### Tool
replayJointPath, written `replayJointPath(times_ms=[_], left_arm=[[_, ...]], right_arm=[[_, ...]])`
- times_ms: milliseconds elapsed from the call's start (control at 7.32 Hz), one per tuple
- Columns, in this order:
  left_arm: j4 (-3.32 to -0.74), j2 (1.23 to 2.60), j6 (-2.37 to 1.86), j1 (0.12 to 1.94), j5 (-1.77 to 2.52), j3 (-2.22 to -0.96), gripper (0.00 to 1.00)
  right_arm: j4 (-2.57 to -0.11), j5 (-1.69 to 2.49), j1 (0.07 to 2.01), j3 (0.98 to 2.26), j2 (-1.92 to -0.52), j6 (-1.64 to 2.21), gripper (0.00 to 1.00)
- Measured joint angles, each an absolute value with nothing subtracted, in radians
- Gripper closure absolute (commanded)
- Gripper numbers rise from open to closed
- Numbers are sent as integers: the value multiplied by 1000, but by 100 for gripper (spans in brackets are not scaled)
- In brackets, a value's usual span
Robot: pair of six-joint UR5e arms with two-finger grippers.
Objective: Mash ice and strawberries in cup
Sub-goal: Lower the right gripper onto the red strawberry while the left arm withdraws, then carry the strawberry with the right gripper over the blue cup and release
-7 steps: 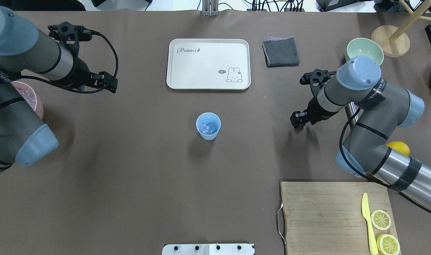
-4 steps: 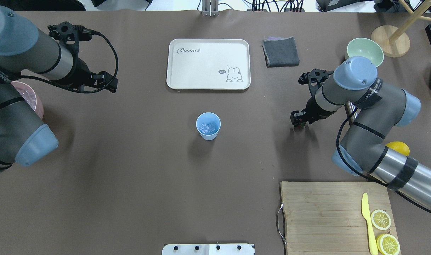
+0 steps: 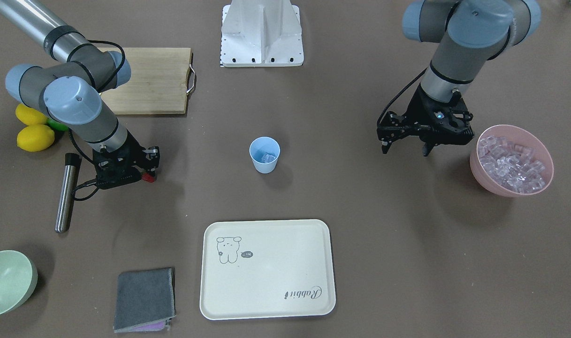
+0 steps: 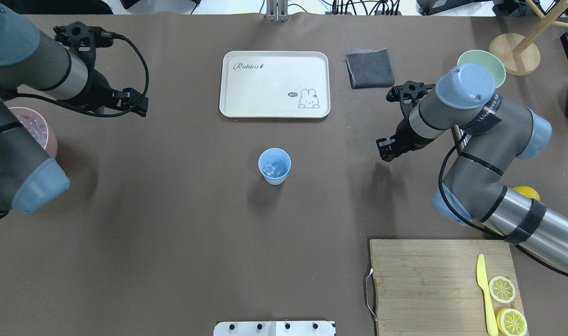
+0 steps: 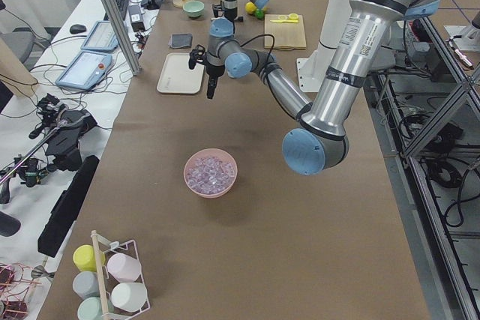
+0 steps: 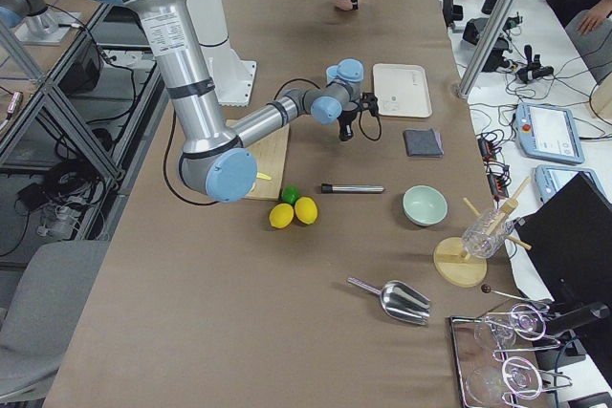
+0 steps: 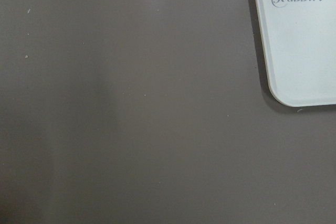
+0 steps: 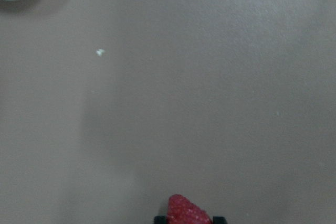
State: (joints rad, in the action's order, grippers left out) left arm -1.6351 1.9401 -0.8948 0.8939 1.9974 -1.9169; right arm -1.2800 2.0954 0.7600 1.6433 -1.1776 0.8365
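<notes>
As we read it, right end effector (image 3: 146, 174): clamped on strawberry (image 8: 188, 211), held above desk (image 4: 171, 233) for carrying to cup (image 4: 274, 166).
Cup: upright mid-desk, ice (image 4: 273, 169) inside, no strawberry yet.
Left end effector (image 3: 405, 146): spread apart, empty, moving clear of cup.

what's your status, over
Right end effector shut on strawberry. Left end effector open, empty. Cup holds ice, no strawberry yet. Nothing seen between them.
</notes>
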Motion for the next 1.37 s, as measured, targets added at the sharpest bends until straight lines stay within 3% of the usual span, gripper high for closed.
replayJointPath(times_ms=[683, 1366], left_arm=[[-1577, 1715, -553, 1071, 2083, -1984, 3], [-1579, 1677, -510, 1131, 2128, -1976, 3]], right_arm=[[-1417, 2013, 658, 1725, -913, 1129, 100], [-1481, 1864, 547, 1624, -759, 1188, 100]])
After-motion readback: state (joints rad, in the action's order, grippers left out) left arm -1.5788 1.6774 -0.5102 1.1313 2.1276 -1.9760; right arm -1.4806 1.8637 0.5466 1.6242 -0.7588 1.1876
